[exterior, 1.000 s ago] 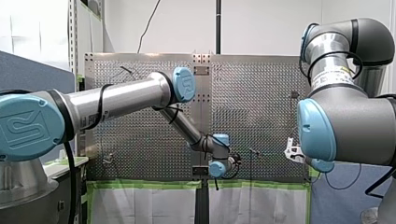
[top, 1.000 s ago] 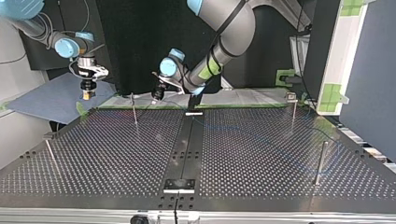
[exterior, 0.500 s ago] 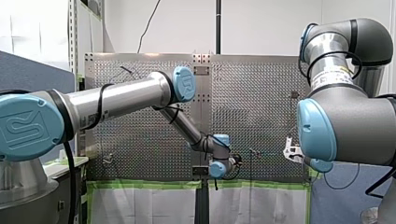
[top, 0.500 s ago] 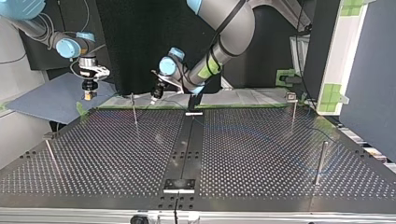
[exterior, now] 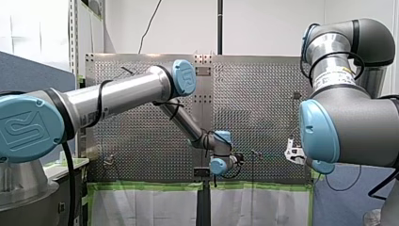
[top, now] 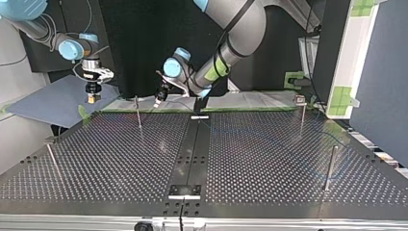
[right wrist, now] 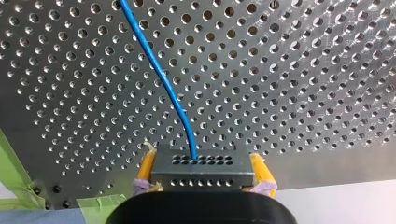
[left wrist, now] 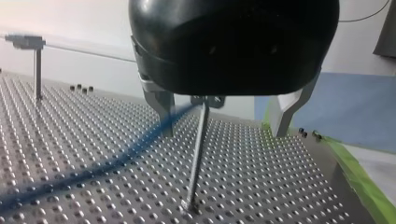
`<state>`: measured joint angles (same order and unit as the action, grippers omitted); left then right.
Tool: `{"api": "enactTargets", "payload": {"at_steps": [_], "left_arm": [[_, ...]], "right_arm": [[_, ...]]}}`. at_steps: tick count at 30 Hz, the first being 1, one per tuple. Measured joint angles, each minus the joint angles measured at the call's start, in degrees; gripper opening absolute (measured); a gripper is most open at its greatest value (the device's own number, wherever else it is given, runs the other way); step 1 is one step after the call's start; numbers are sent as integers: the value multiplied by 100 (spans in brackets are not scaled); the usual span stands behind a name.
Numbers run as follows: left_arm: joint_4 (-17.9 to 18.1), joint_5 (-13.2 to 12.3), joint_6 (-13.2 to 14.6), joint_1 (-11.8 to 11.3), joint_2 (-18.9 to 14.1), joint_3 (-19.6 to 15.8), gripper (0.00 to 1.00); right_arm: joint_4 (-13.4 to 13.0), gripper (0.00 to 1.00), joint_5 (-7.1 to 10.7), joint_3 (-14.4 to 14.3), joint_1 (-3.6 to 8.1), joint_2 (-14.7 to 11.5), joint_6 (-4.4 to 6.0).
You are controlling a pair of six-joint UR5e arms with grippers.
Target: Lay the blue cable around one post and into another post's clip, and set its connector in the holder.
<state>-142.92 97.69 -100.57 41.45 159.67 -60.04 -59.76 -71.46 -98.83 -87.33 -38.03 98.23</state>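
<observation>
the task looks roughly midway at best. the right gripper (right wrist: 203, 161), its yellow pads pressed to either side, is clamped on the dark connector (right wrist: 203, 170). the blue cable (right wrist: 156, 70) leaves that block and runs out over the perforated table (right wrist: 303, 70). in the top view this gripper hangs near 10 o'clock, beyond the table's edge, so the connector sits in no holder yet. the left gripper (left wrist: 223, 130) is nearer the centre on that same 10 o'clock line. its metal fingers are spread apart with a thin post (left wrist: 197, 154) standing between them. the cable passes against one finger, close by the post's clip (left wrist: 208, 99), apparently not seated in it. whether the cable already rounds another post cannot be told.
</observation>
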Motion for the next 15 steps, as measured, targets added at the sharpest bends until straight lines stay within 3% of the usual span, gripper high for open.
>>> {"api": "enactTargets", "payload": {"at_steps": [15], "left_arm": [[-60, -681, 760, 195, -682, -790, 99]], "right_arm": [[40, 0, -8, -1, -17, -1, -6]]}}
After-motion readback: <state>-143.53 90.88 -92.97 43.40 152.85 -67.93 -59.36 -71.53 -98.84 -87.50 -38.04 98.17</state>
